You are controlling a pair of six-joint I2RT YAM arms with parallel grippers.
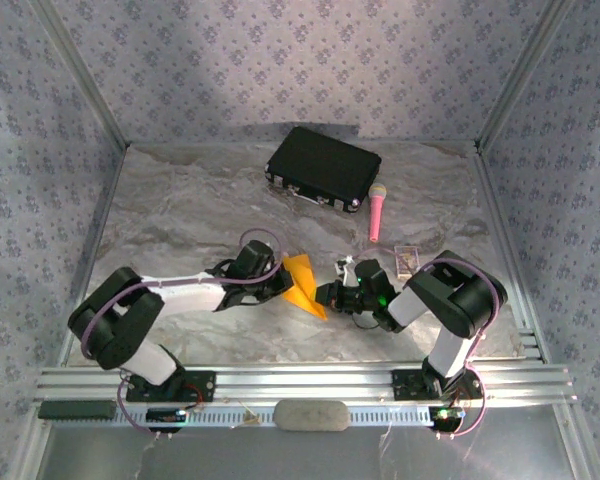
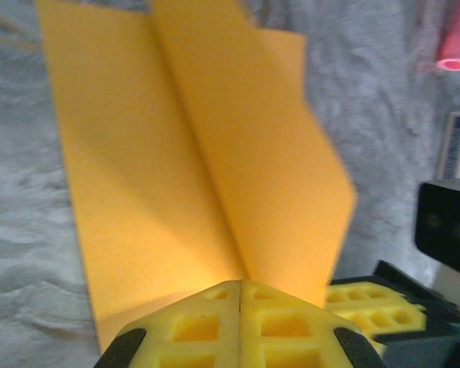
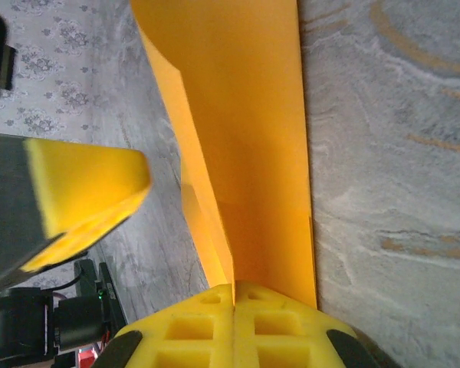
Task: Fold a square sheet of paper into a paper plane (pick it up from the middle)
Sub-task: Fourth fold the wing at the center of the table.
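The left pincer (image 2: 240,303) is shut and empty over the folded orange paper (image 1: 302,283), and the right pincer (image 3: 234,307) is squeezing the same paper from the other side. The paper is sitting between the two pincers, over the near middle of the desk (image 1: 180,215), and it is showing a long crease. The black case (image 1: 323,166) and pink microphone (image 1: 377,210) are lying farther back, well apart from it.

Left gripper (image 1: 283,272) and right gripper (image 1: 325,296) nose to nose, jaws tight together
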